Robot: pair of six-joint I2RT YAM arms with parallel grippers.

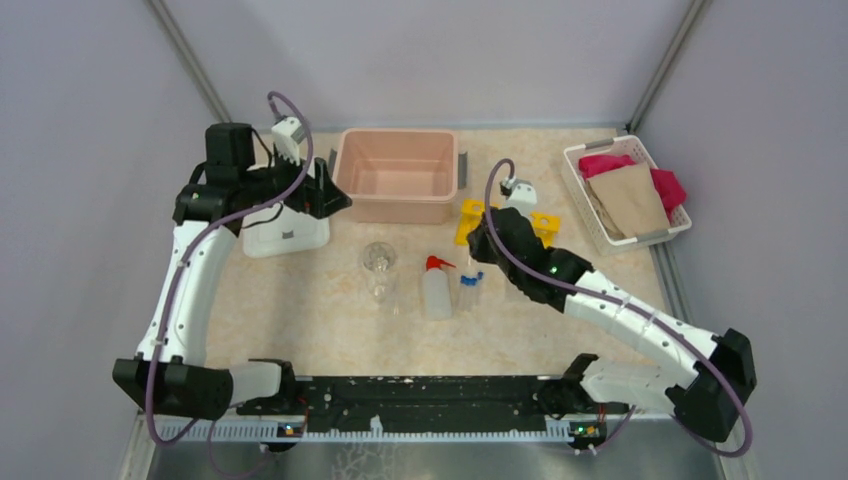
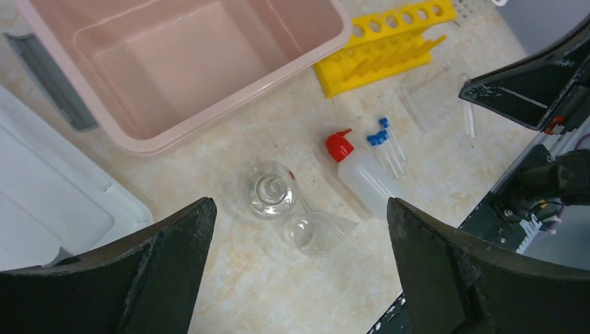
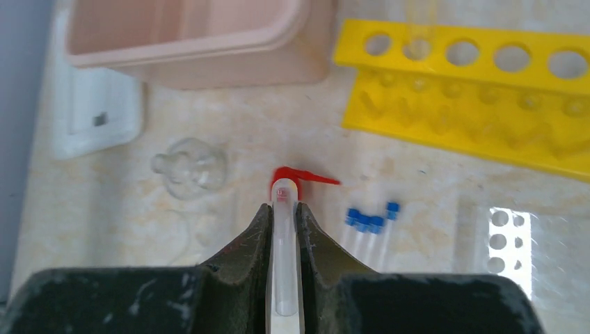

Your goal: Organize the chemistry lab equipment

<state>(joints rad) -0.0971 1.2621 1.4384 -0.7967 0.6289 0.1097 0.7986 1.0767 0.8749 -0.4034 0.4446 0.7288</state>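
Clear and slim, a tube [image 3: 284, 278] is clamped between the fingers of the right pincer [image 3: 284, 209], its tip poking just past the fingertips. In the top view this pincer [image 1: 487, 242] hangs just in front of the yellow rack [image 1: 468, 215], which sits on the surface [image 1: 320, 310] by the right corner of the pink bin [image 1: 397, 175]. Near the pincer lie the blue-capped tubes [image 1: 468, 285] in a small bunch, just right of the white squeeze bottle [image 1: 436, 292] with its red nozzle. Left of the bottle is the glass flask [image 1: 379, 260], a second clear glass piece [image 2: 313, 231] on its side just beside it. The left pincer [image 1: 335, 195] gapes wide and holds nothing, raised beside the bin's left end. A white basket [image 1: 575, 175] of cloths sits far right.
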